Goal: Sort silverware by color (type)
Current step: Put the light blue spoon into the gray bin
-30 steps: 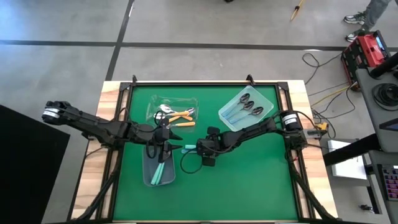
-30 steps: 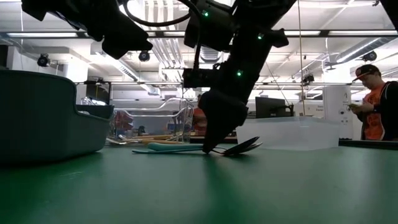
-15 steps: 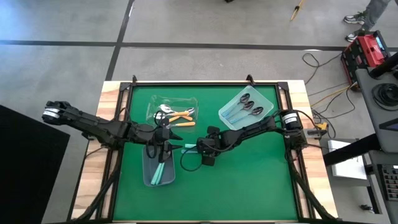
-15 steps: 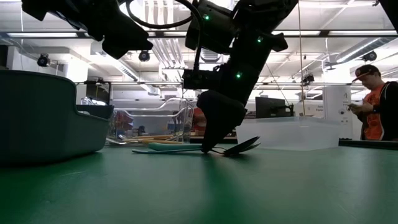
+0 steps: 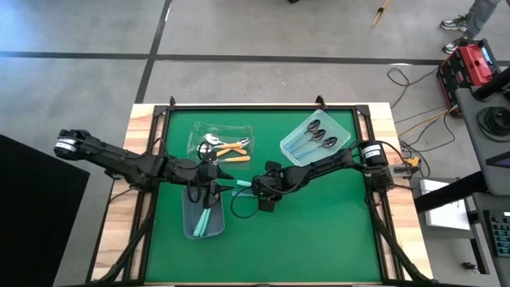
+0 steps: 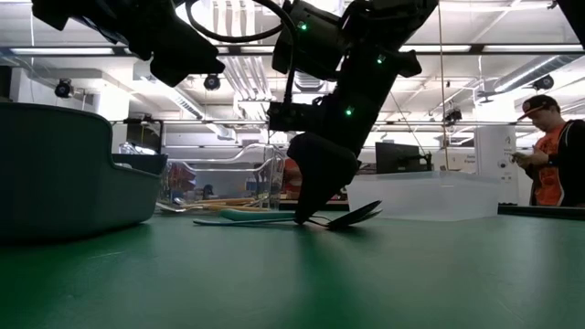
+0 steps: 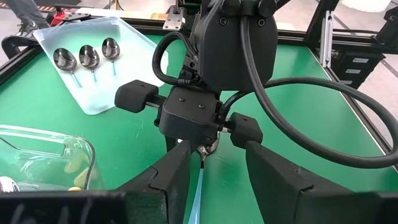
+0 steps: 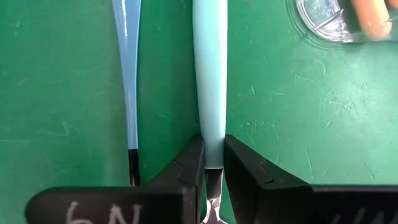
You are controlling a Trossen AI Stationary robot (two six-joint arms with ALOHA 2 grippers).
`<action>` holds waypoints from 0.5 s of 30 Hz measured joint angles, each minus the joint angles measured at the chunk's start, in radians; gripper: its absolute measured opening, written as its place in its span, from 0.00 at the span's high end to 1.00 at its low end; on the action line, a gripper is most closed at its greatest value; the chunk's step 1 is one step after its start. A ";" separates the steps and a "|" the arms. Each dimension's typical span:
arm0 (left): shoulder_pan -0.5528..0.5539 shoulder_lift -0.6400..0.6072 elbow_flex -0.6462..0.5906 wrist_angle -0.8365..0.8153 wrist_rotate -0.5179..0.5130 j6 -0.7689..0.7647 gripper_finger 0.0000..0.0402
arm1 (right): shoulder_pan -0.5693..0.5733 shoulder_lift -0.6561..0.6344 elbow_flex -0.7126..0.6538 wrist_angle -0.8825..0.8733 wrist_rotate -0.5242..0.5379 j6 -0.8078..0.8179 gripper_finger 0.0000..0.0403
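The right gripper [image 5: 249, 189] is down on the green mat [image 5: 319, 239] near the middle of the table, its two fingers [image 8: 186, 165] pinching the neck of a teal spoon [image 8: 210, 74] where the handle meets the metal. A second spoon with a paler blue handle [image 8: 127, 74] lies just beside it, parallel and not touching. In the low view the held spoon's bowl [image 6: 356, 216] tips up off the mat while its handle runs flat toward the grey bin [image 6: 64, 174].

The left gripper [image 5: 209, 190] hangs above the grey bin [image 5: 191, 227], which holds teal spoons [image 5: 205, 217]; its fingers [image 7: 171, 174] stand spread apart with nothing between them, facing the right arm's wrist.

Behind them a clear tub [image 5: 199, 131] holds orange-handled spoons [image 5: 233, 147]. Toward the right rear corner a clear lid-like tray [image 5: 288, 150] carries three spoons with blue handles [image 5: 317, 135], side by side.

A person in an orange shirt [image 6: 554, 151] stands in the room beyond the table.
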 joint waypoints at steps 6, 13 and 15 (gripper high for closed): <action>0.000 0.000 0.000 0.000 0.000 0.000 0.65 | 0.000 -0.008 0.015 -0.021 0.013 -0.021 0.91; 0.000 0.000 0.000 -0.001 0.000 0.000 0.65 | 0.001 -0.029 0.029 -0.018 0.016 -0.038 0.91; 0.000 0.000 0.000 -0.003 0.000 0.000 0.65 | 0.001 -0.034 0.029 -0.019 0.015 -0.038 0.91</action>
